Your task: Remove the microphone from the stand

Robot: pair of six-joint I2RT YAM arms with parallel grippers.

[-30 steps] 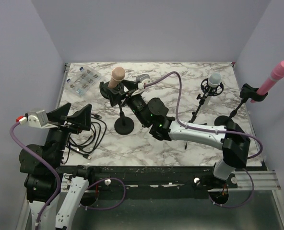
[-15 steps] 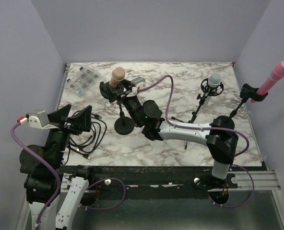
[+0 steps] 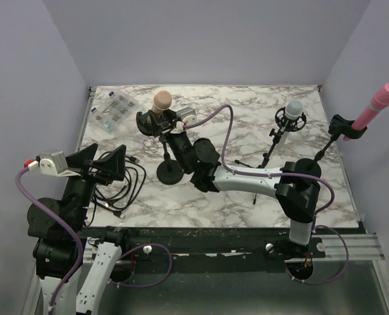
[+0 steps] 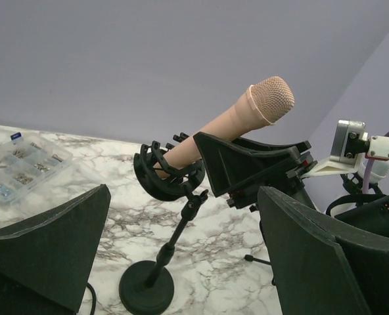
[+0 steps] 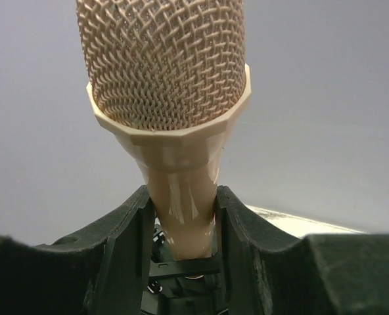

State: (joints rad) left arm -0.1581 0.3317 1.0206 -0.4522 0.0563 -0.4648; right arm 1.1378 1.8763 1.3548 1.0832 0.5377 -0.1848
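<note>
A tan microphone (image 3: 161, 102) sits tilted in the black shock-mount clip of a round-base stand (image 3: 170, 172) at the table's back left. My right gripper (image 3: 163, 121) reaches across to it; in the right wrist view both fingers (image 5: 125, 226) press against the microphone's tan body (image 5: 181, 210) just below its mesh head, above the clip. My left gripper (image 3: 106, 161) is open and empty at the left, over the cables. In its view the microphone (image 4: 247, 111), the stand (image 4: 146, 289) and the right fingers (image 4: 247, 164) show ahead between its own wide-apart fingers (image 4: 184, 197).
A grey microphone (image 3: 293, 110) stands on a tripod stand at the back right. A pink microphone (image 3: 382, 102) on a stand leans out past the right edge. A clear parts box (image 3: 114, 108) lies at the back left. Black cables (image 3: 125, 184) lie at the left front.
My right arm has moved only slightly, and its gripper has closed around the tan microphone's body. The left arm has not moved.
</note>
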